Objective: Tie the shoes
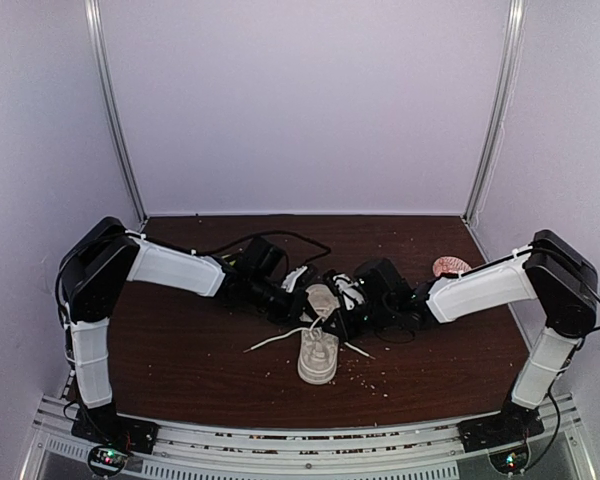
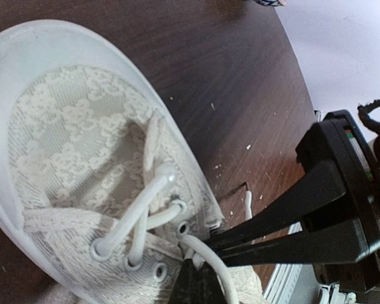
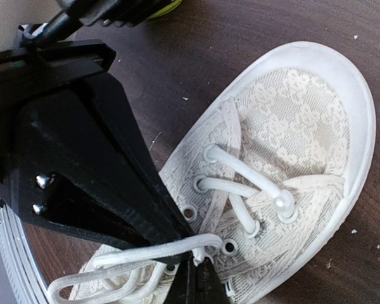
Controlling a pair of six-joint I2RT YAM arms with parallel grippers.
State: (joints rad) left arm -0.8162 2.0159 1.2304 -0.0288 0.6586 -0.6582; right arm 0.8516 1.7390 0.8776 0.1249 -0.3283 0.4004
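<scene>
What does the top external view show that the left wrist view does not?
Only top external: the left arm and right arm in full, the whole sneaker, its loose lace ends trailing to both sides, and a pinkish object at far right. Only left wrist: the lacy upper, the eyelets, and the left fingers closed at a lace. Both: the sneaker on the brown table.

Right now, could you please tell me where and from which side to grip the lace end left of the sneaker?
I'd take the lace end partway along its free stretch, where it lies straight on the table, clear of the sneaker. Come down from above on the left side, jaws across the strand; lying flat, it offers no side grip.
</scene>
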